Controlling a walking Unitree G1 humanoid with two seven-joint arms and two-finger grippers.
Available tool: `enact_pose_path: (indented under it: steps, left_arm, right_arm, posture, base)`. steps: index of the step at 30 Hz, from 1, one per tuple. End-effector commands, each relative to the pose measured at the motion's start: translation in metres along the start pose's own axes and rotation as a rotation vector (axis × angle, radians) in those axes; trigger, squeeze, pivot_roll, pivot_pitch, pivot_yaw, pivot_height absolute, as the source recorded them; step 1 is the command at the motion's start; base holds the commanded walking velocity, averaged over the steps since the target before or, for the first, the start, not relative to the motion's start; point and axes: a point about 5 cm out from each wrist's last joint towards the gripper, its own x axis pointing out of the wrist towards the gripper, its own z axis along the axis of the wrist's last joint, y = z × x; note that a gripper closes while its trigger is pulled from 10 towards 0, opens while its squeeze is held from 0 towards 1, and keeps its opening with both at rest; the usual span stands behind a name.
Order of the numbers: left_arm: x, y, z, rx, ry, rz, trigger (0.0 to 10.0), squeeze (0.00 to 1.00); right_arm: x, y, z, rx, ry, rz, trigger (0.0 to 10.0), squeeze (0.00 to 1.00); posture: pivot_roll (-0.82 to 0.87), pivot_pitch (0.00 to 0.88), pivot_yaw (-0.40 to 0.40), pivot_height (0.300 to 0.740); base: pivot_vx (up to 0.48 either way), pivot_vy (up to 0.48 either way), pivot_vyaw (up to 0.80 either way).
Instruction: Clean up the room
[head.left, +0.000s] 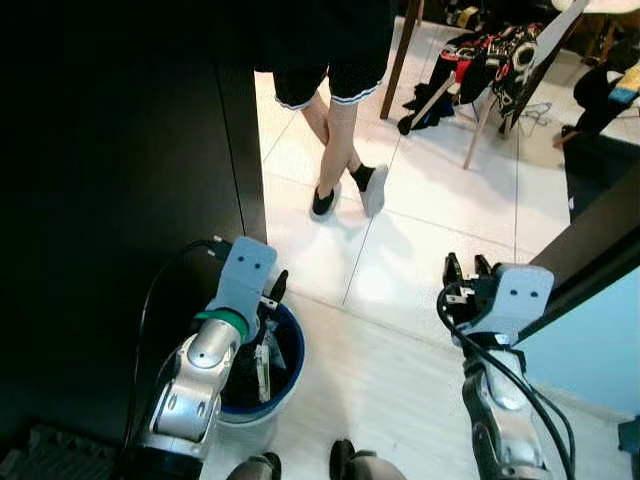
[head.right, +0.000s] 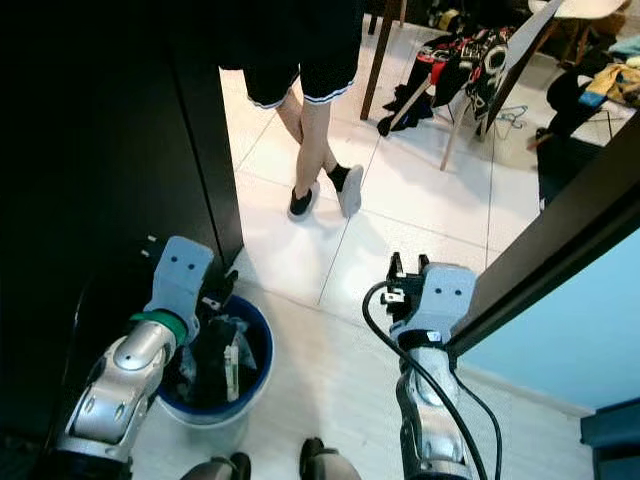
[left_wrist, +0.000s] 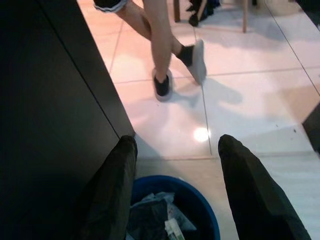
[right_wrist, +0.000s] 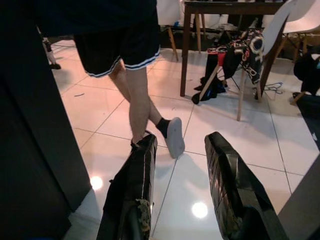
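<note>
A blue bin (head.left: 290, 352) with dark rubbish and crumpled wrappers (left_wrist: 155, 220) inside stands on the floor by my feet, against a black cabinet (head.left: 120, 200). My left gripper (left_wrist: 175, 150) hangs open well above the bin, nothing between its fingers (left_wrist: 117, 185). My right gripper (right_wrist: 177, 150) is raised over the bare tiles to the right, open and empty, pointing toward the room. Clothes (head.left: 490, 60) are draped over a chair (head.left: 520, 60) at the far right.
A person in dark shorts and black-and-white shoes (head.left: 340, 110) stands on the white tiles a step ahead. A wooden table leg (head.left: 398, 60) rises behind them. A dark door edge (head.left: 590, 250) and a light blue wall flank my right side.
</note>
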Motion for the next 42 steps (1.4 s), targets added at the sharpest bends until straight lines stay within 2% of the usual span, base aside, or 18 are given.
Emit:
enact_pose_path:
  steps: [1,8,36,42]
  left_arm:
    - [-0.001,-0.003,-0.0054,0.005,0.016,-0.003,10.0,0.0]
    - [-0.0019,-0.0055,-0.0068,0.008,0.002,-0.008,10.0,0.0]
    - [0.0003,-0.0011,-0.0103,0.026,-0.007,0.006,10.0,0.0]
    - [0.0008,-0.0015,-0.0116,0.022,0.001,0.005,10.0,0.0]
  right_arm:
    - [-0.0045,-0.0016,-0.0064,0.0,0.04,-0.01,10.0,0.0]
    - [-0.0083,-0.0009,-0.0084,0.008,0.061,-0.016,10.0,0.0]
    - [-0.0058,0.0021,-0.0132,0.016,0.089,-0.01,10.0,0.0]
    - [-0.0062,0.0018,-0.0147,0.026,0.1,-0.017,10.0,0.0]
  posture:
    - [-0.01,0.12,0.015,0.72]
    - [-0.01,0.123,0.014,0.72]
    - [0.0,0.113,0.021,0.72]
    - [0.0,0.113,0.021,0.72]
  base:
    - [0.0,0.0,0.0]
    - [-0.273,0.0,0.0]
    - [-0.335,0.0,0.0]
    - [-0.044,0.0,-0.13]
